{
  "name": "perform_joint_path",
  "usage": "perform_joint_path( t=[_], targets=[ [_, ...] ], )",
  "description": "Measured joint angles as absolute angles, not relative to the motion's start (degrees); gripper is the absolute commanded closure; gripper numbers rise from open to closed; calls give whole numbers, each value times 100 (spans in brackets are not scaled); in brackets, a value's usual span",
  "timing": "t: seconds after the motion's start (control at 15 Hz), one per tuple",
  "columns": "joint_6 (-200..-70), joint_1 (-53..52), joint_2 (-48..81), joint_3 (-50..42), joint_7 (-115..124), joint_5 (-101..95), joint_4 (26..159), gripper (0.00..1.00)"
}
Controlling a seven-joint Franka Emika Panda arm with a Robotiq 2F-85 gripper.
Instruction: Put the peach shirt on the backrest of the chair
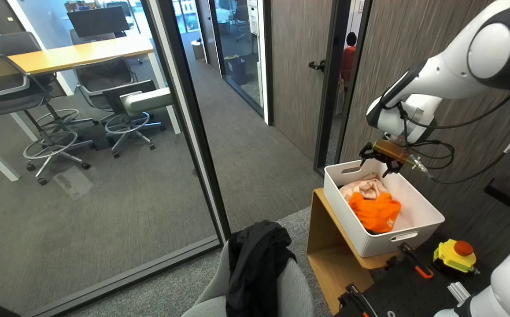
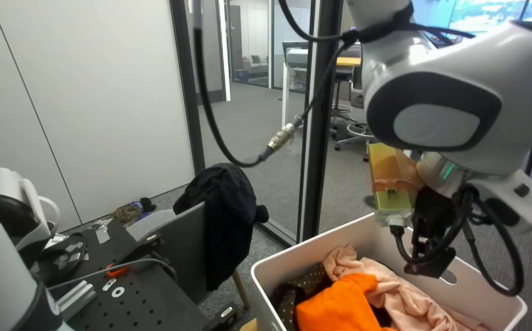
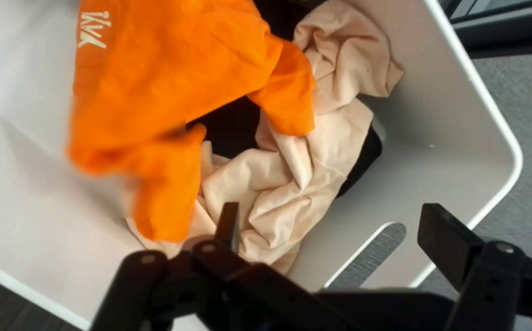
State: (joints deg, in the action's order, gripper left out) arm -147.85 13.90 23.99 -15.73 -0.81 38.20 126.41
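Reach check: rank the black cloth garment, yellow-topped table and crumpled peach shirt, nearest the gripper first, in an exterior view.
1. Peach shirt, in the white bin
2. Black garment, on the grey chair
3. Yellow-topped table, far back, left

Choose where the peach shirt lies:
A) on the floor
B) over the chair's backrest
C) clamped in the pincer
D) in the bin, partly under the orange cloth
D: the wrist view shows the orange cloth overlapping the peach shirt inside the bin, and the pincer is open.
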Motion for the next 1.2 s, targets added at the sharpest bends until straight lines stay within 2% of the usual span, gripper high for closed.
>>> perform_joint_path(
  t=[0.6,1.2],
  targets=[
    [-14780,2221,4554,-1122,1314,3838,10833,0],
    [-14766,2449,5597,-1007,1988,3840,9710,0]
  ],
)
